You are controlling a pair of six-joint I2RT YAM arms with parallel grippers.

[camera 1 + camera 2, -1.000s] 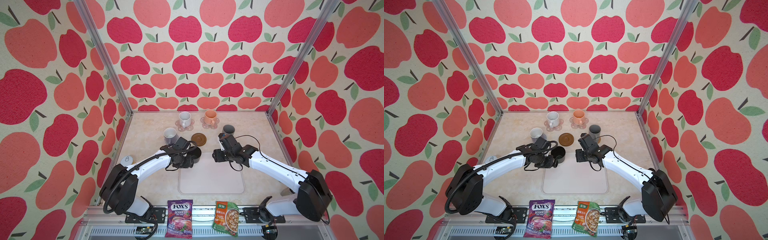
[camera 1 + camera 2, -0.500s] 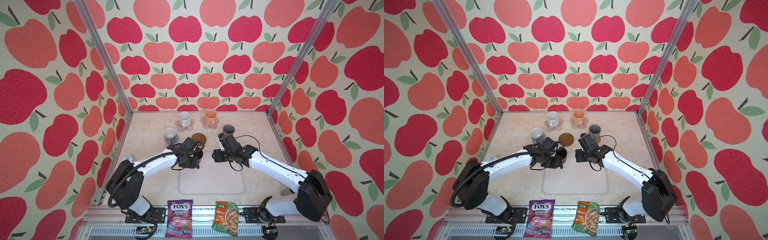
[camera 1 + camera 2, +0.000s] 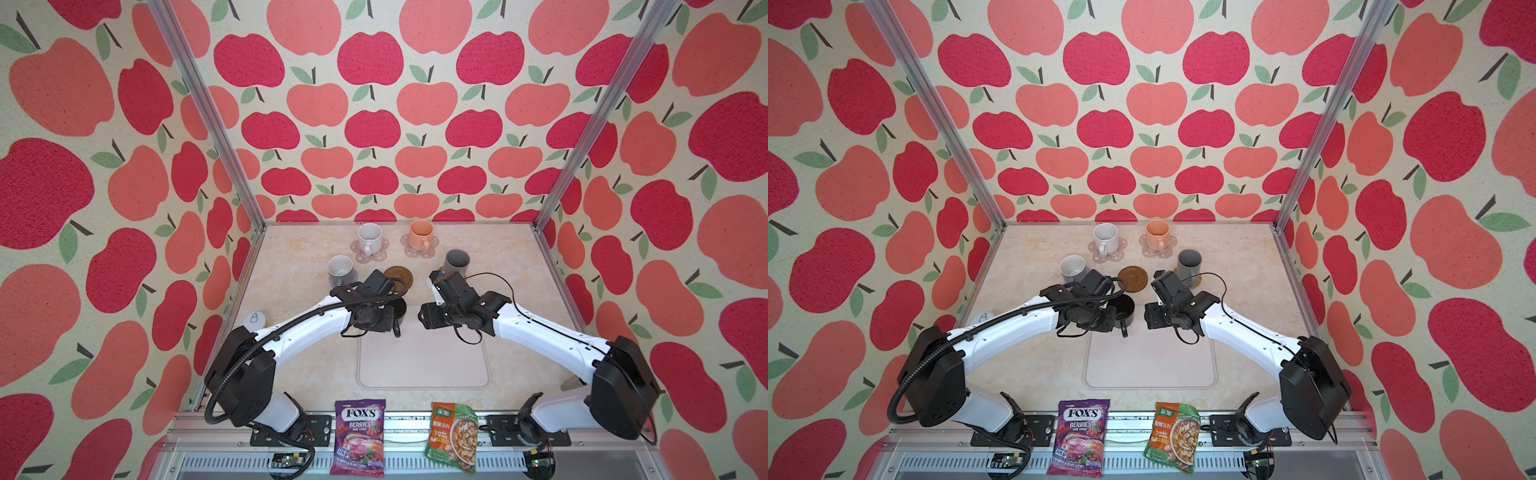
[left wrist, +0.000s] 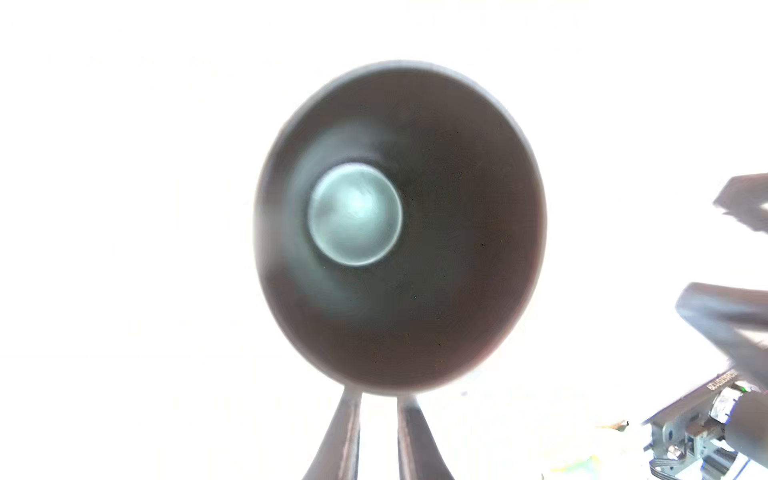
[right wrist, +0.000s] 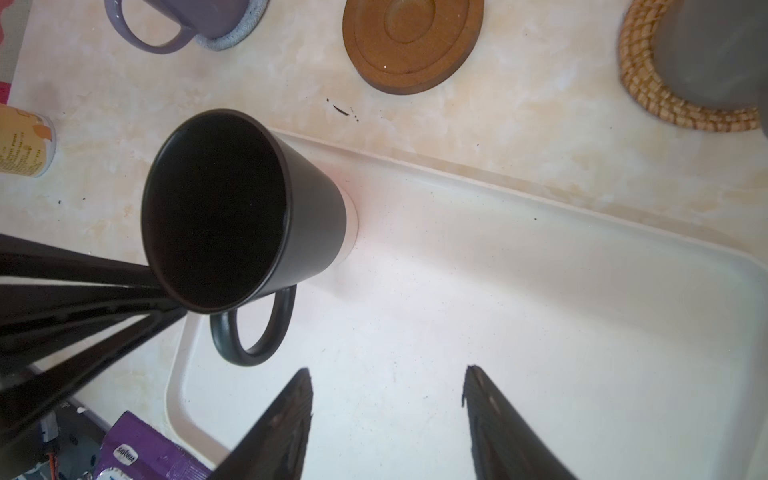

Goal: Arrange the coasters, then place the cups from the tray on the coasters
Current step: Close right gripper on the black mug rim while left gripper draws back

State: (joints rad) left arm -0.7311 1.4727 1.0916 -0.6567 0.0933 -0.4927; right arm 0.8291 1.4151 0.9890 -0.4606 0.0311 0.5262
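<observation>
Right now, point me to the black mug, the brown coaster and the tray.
black mug (image 5: 224, 208): right wrist view, on its dark inside.
brown coaster (image 5: 413, 43): right wrist view, on its top face.
tray (image 3: 424, 361): in a top view, on its bare floor.

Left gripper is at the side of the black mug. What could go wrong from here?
The left gripper has both fingers outside the black mug, at its side, so it might tilt or slip if pushed. Its base stands by the raised edge of the tray and could catch there. The free brown coaster lies between the lavender mug and dark grey mug; either might get bumped.
</observation>
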